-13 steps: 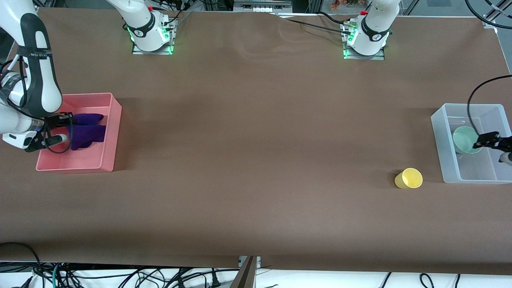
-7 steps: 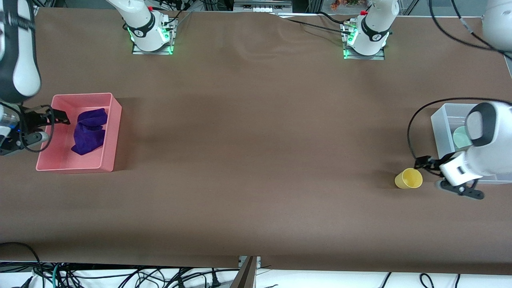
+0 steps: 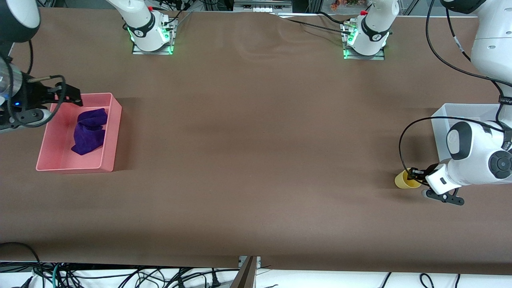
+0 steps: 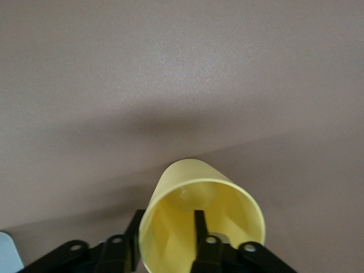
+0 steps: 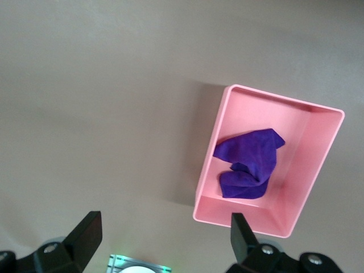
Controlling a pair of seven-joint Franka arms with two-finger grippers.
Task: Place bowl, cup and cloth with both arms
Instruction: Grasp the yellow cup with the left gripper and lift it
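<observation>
Even overhead light, soft shadows beside the bins (image 3: pixel 108 132); views sharp throughout.

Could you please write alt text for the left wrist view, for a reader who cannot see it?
The left gripper straddles the wall of the yellow cup, one black finger inside the cup and one outside. The cup stands on the brown table.

I work in a robotics lab: my two arm bases (image 3: pixel 151 37) are bolted to a brown-covered table (image 3: pixel 256 160) and glow green, with metal framing just past them and loose cables (image 3: pixel 120 276) tangled below the table's front edge.
</observation>
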